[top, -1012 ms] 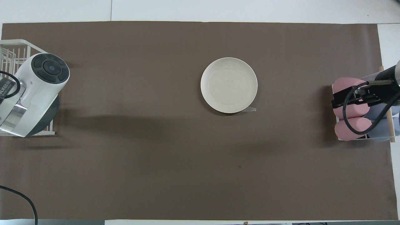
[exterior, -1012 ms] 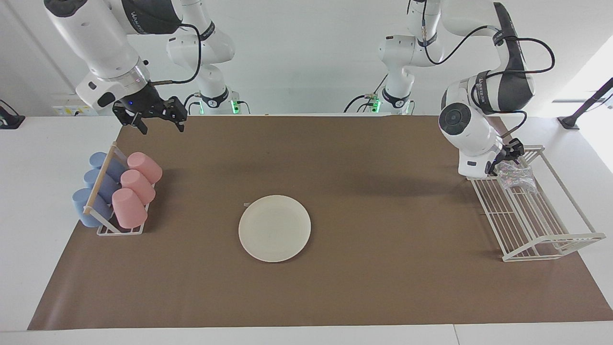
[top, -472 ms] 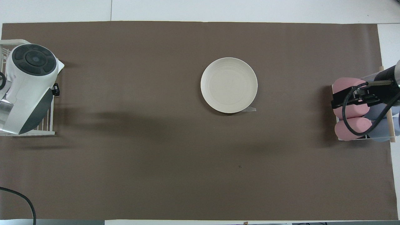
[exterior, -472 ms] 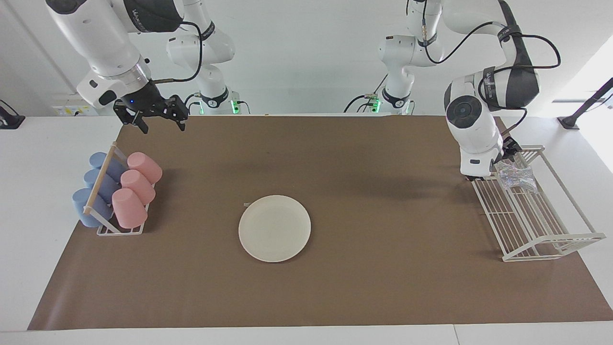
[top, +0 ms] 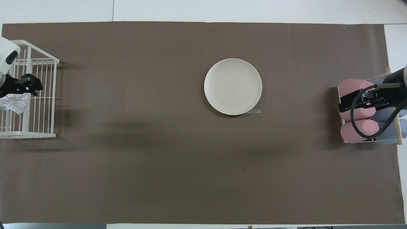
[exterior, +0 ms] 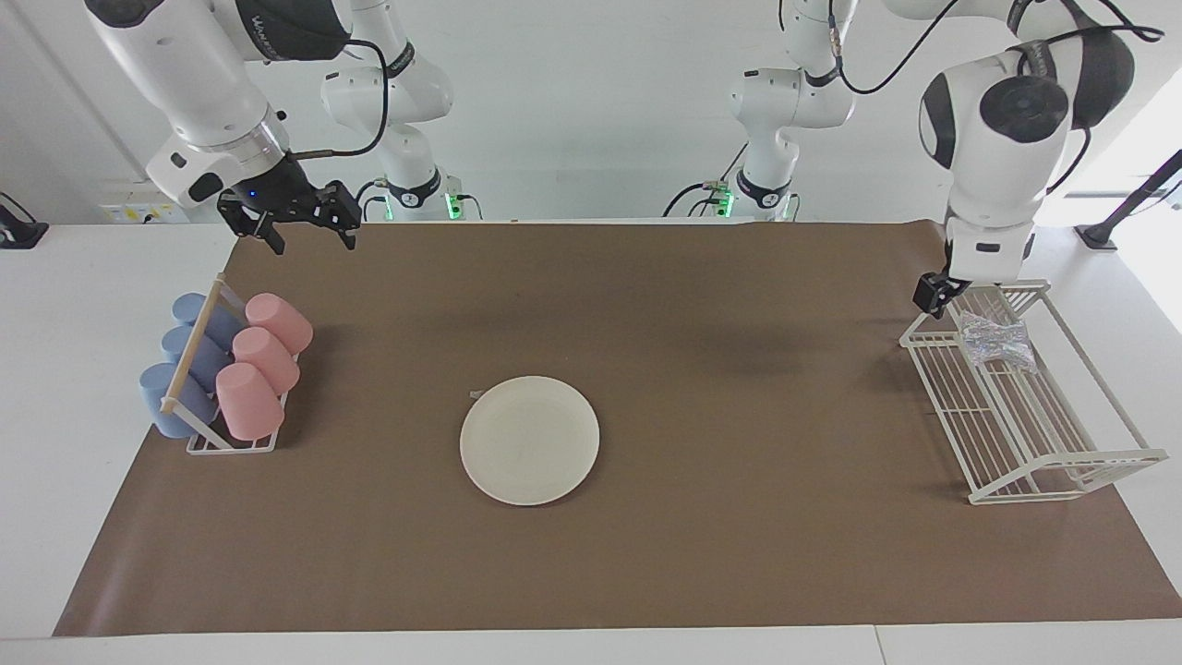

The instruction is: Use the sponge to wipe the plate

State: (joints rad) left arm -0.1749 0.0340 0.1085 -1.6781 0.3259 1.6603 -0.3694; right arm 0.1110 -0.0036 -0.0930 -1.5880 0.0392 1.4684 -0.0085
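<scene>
Lying in the white wire rack [exterior: 1025,416] at the left arm's end of the surface, the sponge [exterior: 994,338] is held by neither claw. The left claw [exterior: 951,294] is raised just above it, fingers spread and empty. The plate [exterior: 529,440] is found mid-mat, well apart. The right claw [exterior: 305,226] is seen spread, waiting over the mat near the cup rack [exterior: 226,369].

The plate [top: 233,86] sits on the brown mat [top: 159,159]. The sponge [top: 12,102] lies in the white wire rack [top: 41,95], under the left gripper [top: 30,85]. The right gripper [top: 359,103] hangs over the pink cups [top: 357,132].
</scene>
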